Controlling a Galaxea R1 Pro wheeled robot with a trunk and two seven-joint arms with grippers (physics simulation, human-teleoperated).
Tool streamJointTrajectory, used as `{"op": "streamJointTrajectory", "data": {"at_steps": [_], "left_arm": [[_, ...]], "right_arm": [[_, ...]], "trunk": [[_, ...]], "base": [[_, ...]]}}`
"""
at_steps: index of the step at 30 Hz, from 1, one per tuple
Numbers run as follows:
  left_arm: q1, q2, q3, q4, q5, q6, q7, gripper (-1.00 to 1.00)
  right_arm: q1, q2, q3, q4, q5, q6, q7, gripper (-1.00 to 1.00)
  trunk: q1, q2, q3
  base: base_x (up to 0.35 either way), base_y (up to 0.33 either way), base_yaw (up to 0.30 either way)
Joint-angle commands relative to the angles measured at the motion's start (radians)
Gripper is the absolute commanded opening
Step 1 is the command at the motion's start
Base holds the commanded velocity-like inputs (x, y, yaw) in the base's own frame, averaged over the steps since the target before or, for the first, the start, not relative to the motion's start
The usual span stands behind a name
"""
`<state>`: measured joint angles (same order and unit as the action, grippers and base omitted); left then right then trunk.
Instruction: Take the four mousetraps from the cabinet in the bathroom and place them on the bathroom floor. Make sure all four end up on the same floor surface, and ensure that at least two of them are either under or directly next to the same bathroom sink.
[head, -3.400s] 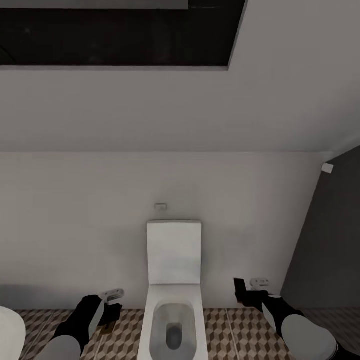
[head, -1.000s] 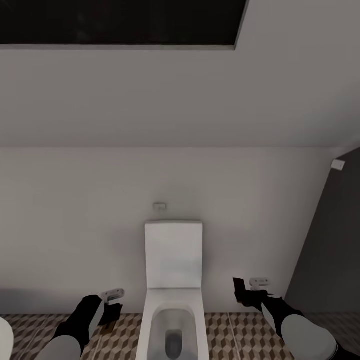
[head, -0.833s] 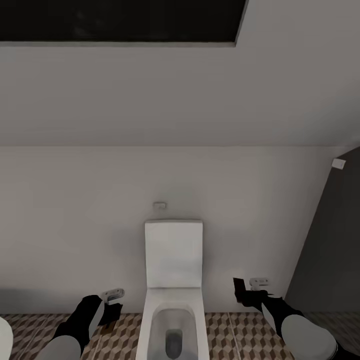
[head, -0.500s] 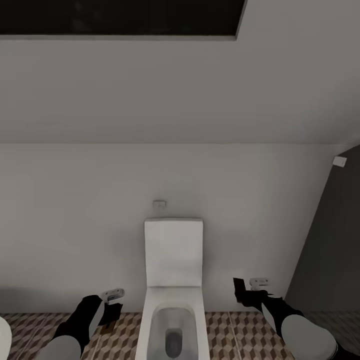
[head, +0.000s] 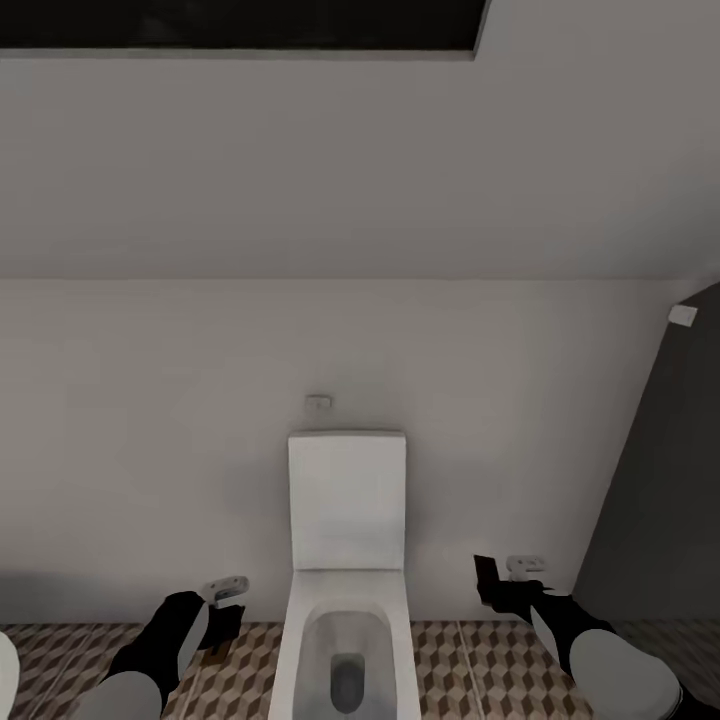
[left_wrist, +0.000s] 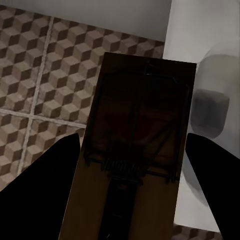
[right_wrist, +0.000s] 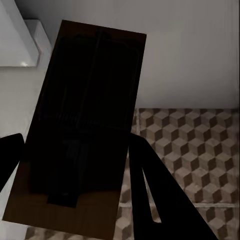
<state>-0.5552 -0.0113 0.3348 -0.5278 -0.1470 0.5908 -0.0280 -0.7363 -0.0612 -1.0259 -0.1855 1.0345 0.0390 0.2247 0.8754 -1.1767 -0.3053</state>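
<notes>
My left gripper (left_wrist: 132, 200) grips a mousetrap (left_wrist: 137, 150) above the floor (left_wrist: 40, 75). My right gripper (right_wrist: 75, 190) grips another trap (right_wrist: 85, 125). A toilet (head: 346, 560) stands between my arms.

A white toilet (head: 345, 610) with a tall rectangular cistern stands against a plain off-white wall (head: 150, 420), its bowl open. A small flush plate (head: 319, 403) sits on the wall just above the cistern. The floor (head: 470, 670) carries brown, beige and white cube-pattern tiles with pale grout. A dark grey panel (head: 660, 480) rises at the right, and a black recess (head: 240, 22) spans the top. Lighting is dim and even.
</notes>
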Motion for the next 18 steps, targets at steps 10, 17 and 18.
{"op": "streamJointTrajectory", "data": {"at_steps": [10,17,18], "left_arm": [[0.000,0.022,0.002,-0.007,-0.002,-0.002,0.005,-1.00],[0.000,0.076,0.005,-0.011,0.001,-0.002,0.006,-1.00],[0.000,0.082,0.005,-0.011,0.001,-0.002,0.006,-1.00]], "right_arm": [[0.000,-0.020,0.000,-0.003,-0.004,-0.001,-0.003,-1.00],[0.000,-0.028,-0.001,-0.001,-0.005,-0.002,-0.004,-1.00],[0.000,-0.028,0.000,0.000,-0.004,-0.001,-0.004,-1.00]], "trunk": [[0.038,-0.070,-0.031],[0.065,-0.119,-0.053],[0.069,-0.126,-0.056]], "base": [[0.000,0.000,0.000],[0.000,0.000,0.000],[0.000,0.000,0.000]]}}
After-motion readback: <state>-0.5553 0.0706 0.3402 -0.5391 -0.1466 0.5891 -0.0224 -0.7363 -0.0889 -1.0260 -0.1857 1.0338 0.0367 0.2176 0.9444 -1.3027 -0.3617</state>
